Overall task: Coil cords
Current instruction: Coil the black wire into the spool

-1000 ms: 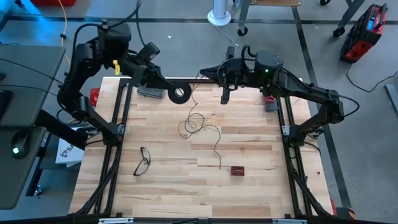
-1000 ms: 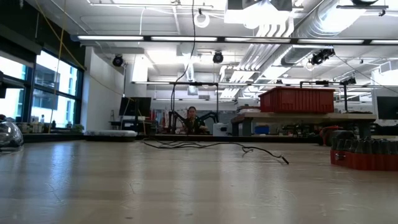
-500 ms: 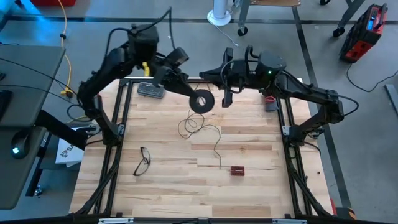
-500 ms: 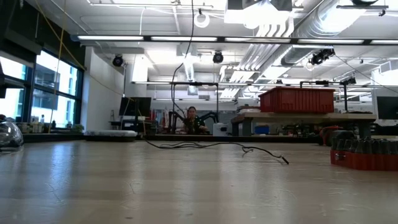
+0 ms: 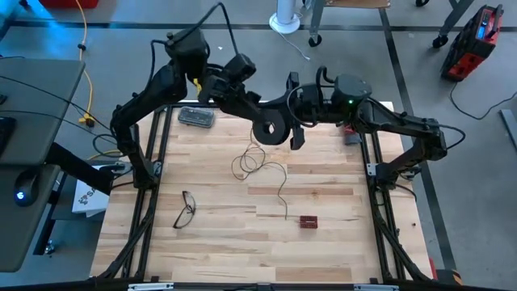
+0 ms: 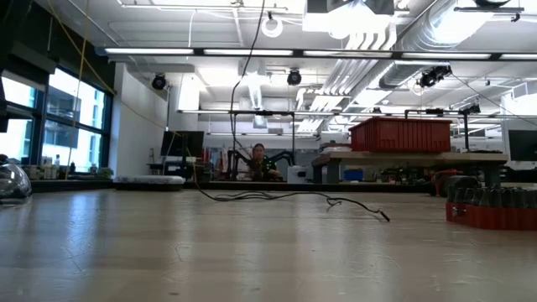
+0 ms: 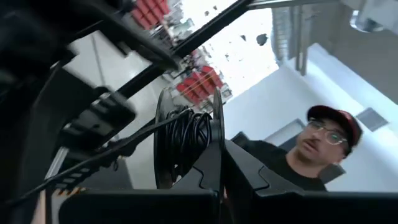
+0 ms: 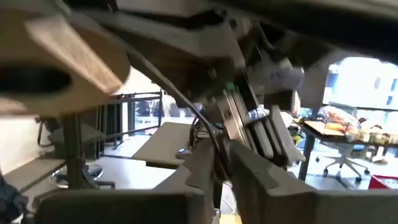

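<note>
The reel (image 5: 269,129) is held in the air above the far middle of the tabletop (image 5: 339,234), clamped by its flange in the clenched fingers of the left gripper (image 5: 257,121). In the left wrist view the reel (image 7: 186,140) is seen edge-on, with several turns of dark wire already wound on its hub. The rest of the wire (image 5: 262,166) hangs down from the reel and lies in loose loops on the wood, trailing toward a small red block (image 5: 308,221).

The right gripper (image 5: 296,133) is placed just beside the reel. In its wrist view a thin strand (image 8: 208,134) is seen running down between the right fingers (image 8: 202,165), which appear nearly closed around it; whether it is truly pinched cannot be told.

The wire is judged very light, limp and springy, so tangling and slipping from a grip are likely. It is best taken close to the reel and fed under light tension. The reel is rigid and light, and is best held by its rim or flange.
</note>
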